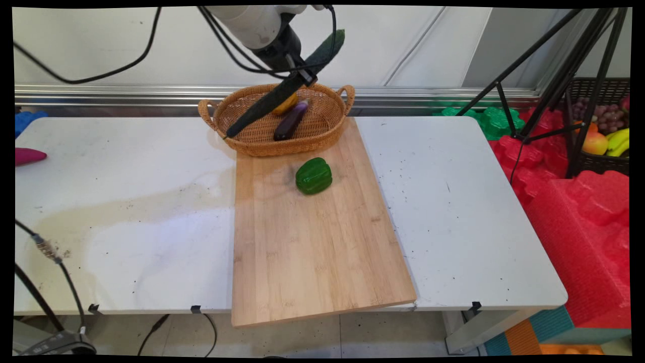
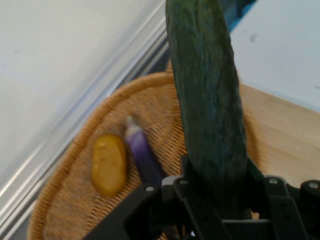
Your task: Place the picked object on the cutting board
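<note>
My gripper (image 1: 301, 76) (image 2: 216, 182) is shut on a long dark green cucumber (image 1: 328, 46) (image 2: 207, 95) and holds it tilted in the air above a woven basket (image 1: 252, 147) (image 2: 65, 200) at the table's back. Inside the basket lie a purple eggplant (image 1: 289, 122) (image 2: 142, 155) and a yellow potato-like piece (image 1: 285, 105) (image 2: 108, 164), side by side below the cucumber. A green bell pepper (image 1: 313, 175) rests on the wooden cutting board (image 1: 312, 252), just in front of the basket.
A pink object (image 1: 27, 155) lies at the table's left edge, with a blue item (image 1: 26, 121) behind it. On the right stand a black tripod (image 1: 549, 75), a crate of fruit (image 1: 602, 131) and red foam mats (image 1: 579, 212). Black cables (image 1: 45, 252) hang at the left.
</note>
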`<state>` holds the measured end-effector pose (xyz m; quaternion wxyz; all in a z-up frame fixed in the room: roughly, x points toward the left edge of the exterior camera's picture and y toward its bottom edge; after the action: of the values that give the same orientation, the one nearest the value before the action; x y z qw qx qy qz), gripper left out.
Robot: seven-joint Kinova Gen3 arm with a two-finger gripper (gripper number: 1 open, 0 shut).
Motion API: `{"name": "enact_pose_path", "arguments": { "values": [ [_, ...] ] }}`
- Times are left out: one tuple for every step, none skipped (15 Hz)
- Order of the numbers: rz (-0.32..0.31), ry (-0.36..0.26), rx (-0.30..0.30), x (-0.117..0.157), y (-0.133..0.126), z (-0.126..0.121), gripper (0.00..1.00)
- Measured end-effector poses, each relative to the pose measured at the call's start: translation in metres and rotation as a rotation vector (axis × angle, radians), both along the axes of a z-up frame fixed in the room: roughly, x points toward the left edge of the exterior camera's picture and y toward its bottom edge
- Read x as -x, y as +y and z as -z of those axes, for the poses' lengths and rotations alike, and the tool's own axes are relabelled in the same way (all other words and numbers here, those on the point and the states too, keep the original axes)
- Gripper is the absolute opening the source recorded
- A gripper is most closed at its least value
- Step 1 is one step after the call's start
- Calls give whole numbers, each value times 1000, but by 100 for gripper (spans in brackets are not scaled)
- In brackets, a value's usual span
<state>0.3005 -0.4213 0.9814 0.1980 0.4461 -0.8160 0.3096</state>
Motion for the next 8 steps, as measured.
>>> {"name": "enact_pose_path", "arguments": {
  "values": [
    [12, -1, -6, 3, 20, -2, 0],
    [32, -3, -15, 9, 32, -3, 0],
    [51, -7, -27, 14, 43, -3, 0],
    [66, -10, -38, 18, 52, -2, 0],
    [80, -13, -49, 22, 58, 0, 0],
    [93, -17, -60, 26, 64, 2, 0],
    [111, -23, -75, 30, 72, 5, 0],
    [128, -30, -90, 35, 78, 10, 0]
  ]
}}
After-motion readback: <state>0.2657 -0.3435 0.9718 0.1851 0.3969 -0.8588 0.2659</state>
